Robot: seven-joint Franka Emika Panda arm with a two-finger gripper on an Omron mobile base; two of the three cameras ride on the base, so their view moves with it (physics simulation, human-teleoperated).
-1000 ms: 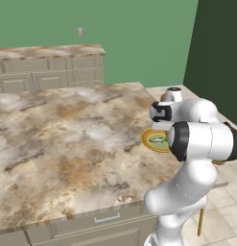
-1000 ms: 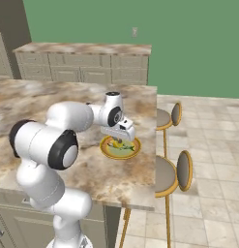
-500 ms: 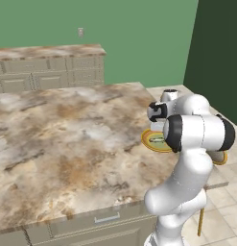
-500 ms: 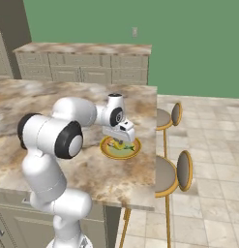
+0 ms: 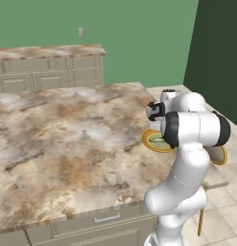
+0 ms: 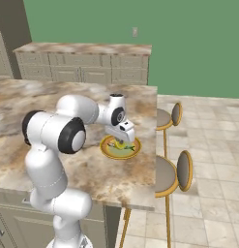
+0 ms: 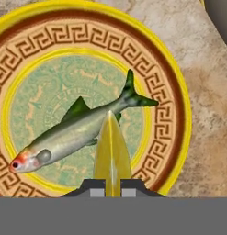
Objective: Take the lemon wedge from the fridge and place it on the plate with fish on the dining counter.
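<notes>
The lemon [image 7: 112, 151] is pinched between the fingers [image 7: 97, 190] at lower centre of the hand view, directly above the plate [image 7: 177, 114] and overlapping the fish [image 7: 73, 133]. Whether it touches the fish cannot be told.

Change over the last second: the elbow has swung toward the tabletop centre in both base views, while the gripper [image 6: 122, 142] has stayed over the plate [image 6: 106, 150], right of centre in the right base view. Judgement: transport is complete; release remains.

The plate sits near the right edge of the tabletop [image 5: 62, 139], a marbled beige-brown slab. Two stools [image 6: 165, 175] stand beside that edge at right. A second counter [image 6: 82, 48] runs along the green wall [image 5: 139, 33] at top.
</notes>
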